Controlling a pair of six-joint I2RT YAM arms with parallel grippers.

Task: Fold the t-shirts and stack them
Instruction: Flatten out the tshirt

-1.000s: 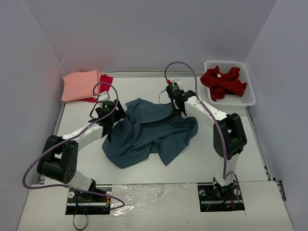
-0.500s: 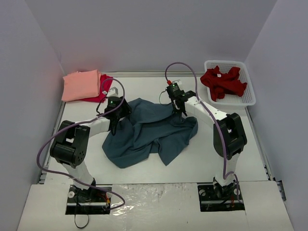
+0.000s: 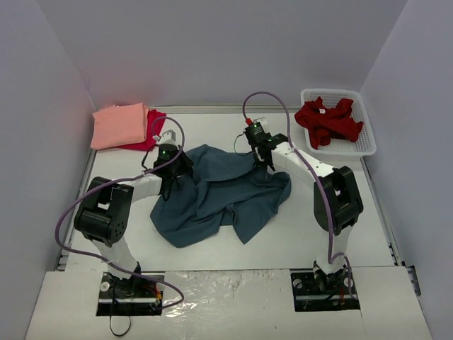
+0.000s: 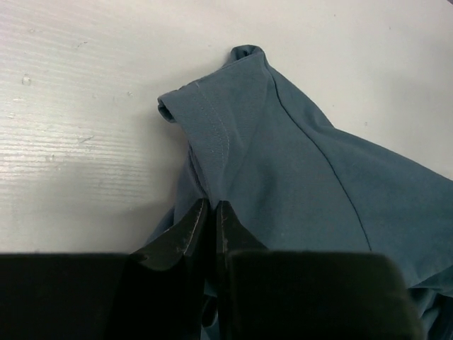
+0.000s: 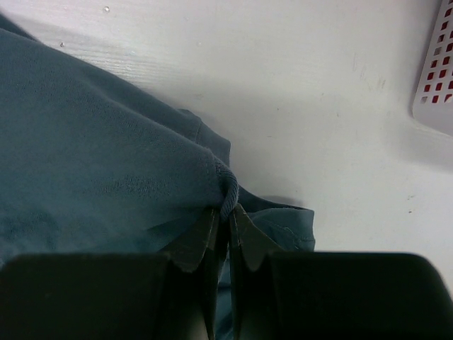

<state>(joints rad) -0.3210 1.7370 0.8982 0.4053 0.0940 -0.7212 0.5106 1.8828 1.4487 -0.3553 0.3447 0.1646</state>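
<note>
A large slate-blue t-shirt (image 3: 216, 195) lies crumpled across the middle of the table. My left gripper (image 3: 170, 180) is shut on the slate-blue t-shirt (image 4: 283, 177) at its left hemmed edge, the jaws pinching the cloth. My right gripper (image 3: 263, 163) is shut on the slate-blue t-shirt (image 5: 106, 163) at a ribbed edge on its upper right. A folded salmon-pink t-shirt (image 3: 119, 125) lies at the back left on top of a crimson t-shirt (image 3: 154, 119). A dark red t-shirt (image 3: 329, 120) sits bunched in the basket.
The white lattice basket (image 3: 362, 145) stands at the back right corner, its edge (image 5: 435, 78) close to my right gripper. Walls enclose the table on three sides. Bare table (image 3: 283, 241) lies in front of the blue shirt.
My left arm swung in to the blue shirt's left edge and its gripper closed on the cloth. The right gripper kept its grip without moving.
</note>
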